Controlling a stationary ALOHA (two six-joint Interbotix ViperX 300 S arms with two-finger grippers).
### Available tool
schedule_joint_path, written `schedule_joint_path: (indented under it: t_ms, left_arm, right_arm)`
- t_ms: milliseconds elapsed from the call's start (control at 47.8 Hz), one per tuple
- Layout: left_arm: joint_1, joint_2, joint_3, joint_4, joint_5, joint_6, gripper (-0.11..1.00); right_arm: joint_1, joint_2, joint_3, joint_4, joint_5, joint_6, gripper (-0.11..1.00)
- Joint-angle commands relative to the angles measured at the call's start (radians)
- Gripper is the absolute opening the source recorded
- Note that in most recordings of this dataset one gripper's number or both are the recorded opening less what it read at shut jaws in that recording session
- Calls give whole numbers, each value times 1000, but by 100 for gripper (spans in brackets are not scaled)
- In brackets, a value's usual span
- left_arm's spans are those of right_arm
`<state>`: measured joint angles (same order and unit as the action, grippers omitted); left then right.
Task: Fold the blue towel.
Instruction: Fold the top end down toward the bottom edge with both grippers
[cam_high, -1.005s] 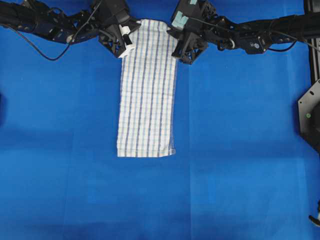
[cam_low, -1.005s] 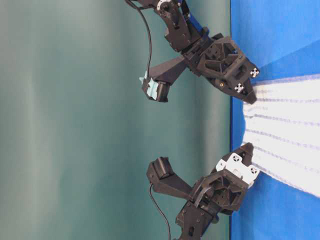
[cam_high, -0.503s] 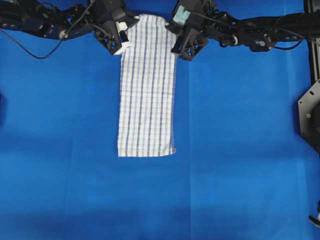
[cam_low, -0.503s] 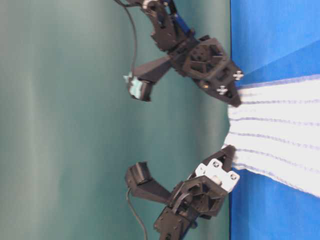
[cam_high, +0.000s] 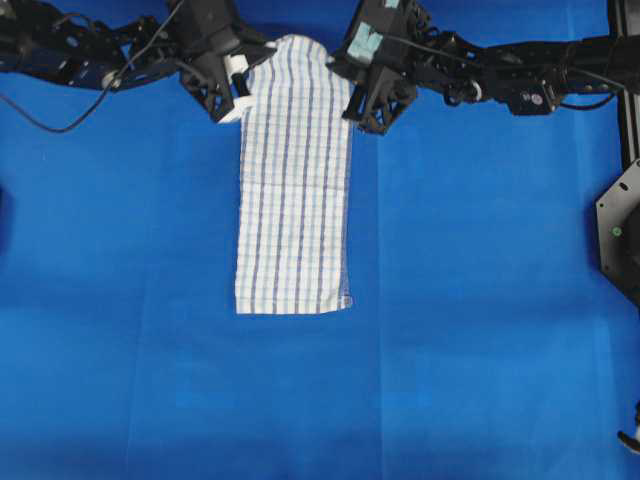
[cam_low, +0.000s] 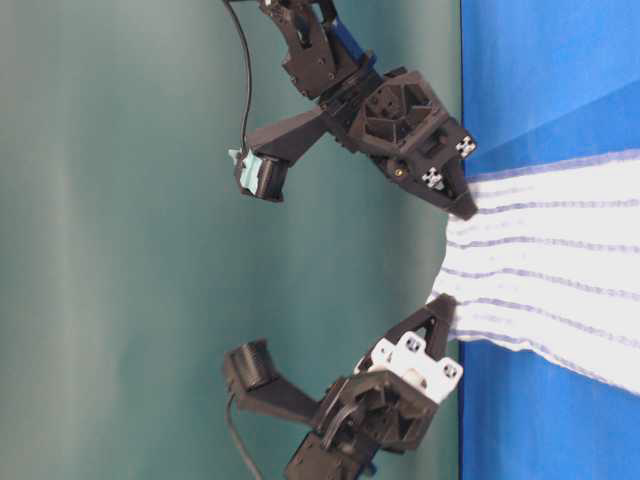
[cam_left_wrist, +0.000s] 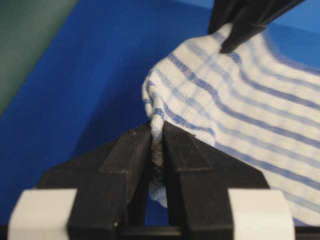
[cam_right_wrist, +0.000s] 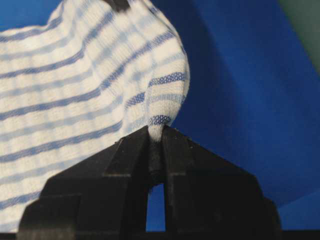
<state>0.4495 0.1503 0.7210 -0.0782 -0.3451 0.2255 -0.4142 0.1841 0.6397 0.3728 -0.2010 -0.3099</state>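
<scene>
Cloth this thin looks light and floppy: the blue-striped white towel (cam_high: 295, 180) lies lengthwise on the blue sheet (cam_high: 480, 300), far corners pinched by left gripper (cam_left_wrist: 156, 145) and right gripper (cam_right_wrist: 155, 137), sensible holds.

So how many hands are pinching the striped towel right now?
2. The left hand is shut on the far-left corner of the blue-striped white towel, and the right hand is shut on its far-right corner. Nothing suggests a hidden third.
</scene>
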Motion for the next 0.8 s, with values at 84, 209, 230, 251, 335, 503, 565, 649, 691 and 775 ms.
schedule_joint_path:
  t_ms: [84,209,230,251,335,503,565,649,691,775]
  left_arm:
    - [-64,-104,44,3,-5,-17,4]
    - [-132,-164,89,3,-5,-38,4]
    - [-143,-172,97,3,-5,-40,4]
    - [-155,-178,103,3,-5,-44,4]
    - [-209,-202,126,3,-9,-67,4]
    - [-316,-215,146,-3,-17,-86,4]
    - [-354,-215,150,-3,-20,-100,4]
    - [-399,-216,161,-5,-20,-124,4]
    - [-417,-219,167,-5,-20,-137,4]
    - [-449,-224,181,-6,-23,-160,4]
  right_arm:
    - [55,-86,31,14,-2,5,-2]
    - [118,-132,67,41,-11,5,-2]
    - [129,-138,72,46,-12,5,-2]
    - [140,-143,75,51,-14,5,-2]
    - [187,-158,86,72,-21,5,-2]
    - [267,-167,94,123,-29,5,-2]
    - [295,-167,97,140,-29,5,-2]
    - [328,-167,101,161,-35,5,-2]
    - [350,-169,107,176,-38,5,-2]
    - [387,-172,117,201,-48,5,-2]
